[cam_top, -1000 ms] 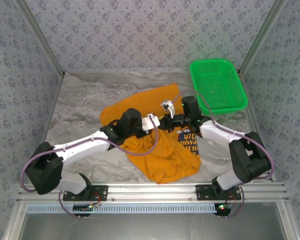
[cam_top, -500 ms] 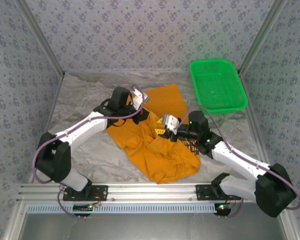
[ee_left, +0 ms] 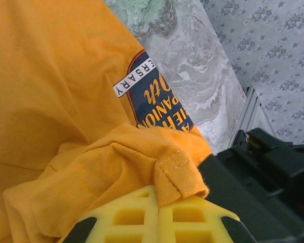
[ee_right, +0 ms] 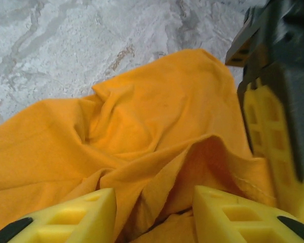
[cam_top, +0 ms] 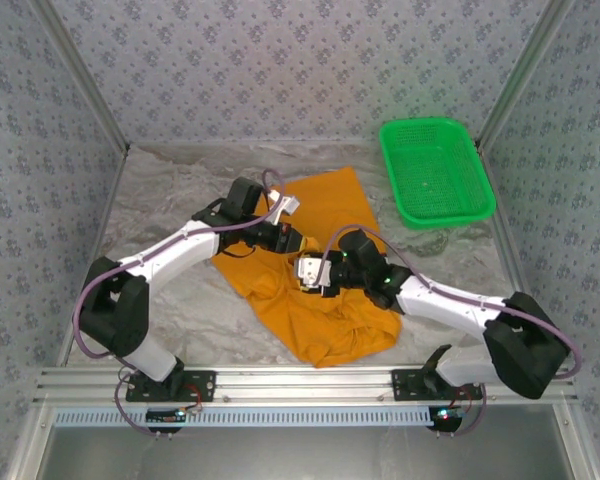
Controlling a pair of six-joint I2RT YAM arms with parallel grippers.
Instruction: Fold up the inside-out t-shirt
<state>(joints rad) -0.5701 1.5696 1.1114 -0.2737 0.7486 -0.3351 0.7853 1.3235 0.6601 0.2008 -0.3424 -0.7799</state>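
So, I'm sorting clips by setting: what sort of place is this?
Probably a robot test booth, not a home: patterned walls on a metal frame, a marble-look table, and a left arm and right arm bolted to its near rail.

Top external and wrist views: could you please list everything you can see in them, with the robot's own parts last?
t-shirt: one, orange, crumpled in the middle of the table
chest print: one, dark blue and white, on the t-shirt
basket: one, green mesh, far right corner of the table
table: one, grey marbled
walls: three, grey-blue patterned, left, back and right of the table
rail: one, silver, near edge
left arm: one, white and black, reaching over the t-shirt
right arm: one, white and black, reaching over the t-shirt
left fingers: two, yellow, closed on a hem of the t-shirt
right fingers: two, yellow, apart with t-shirt folds between
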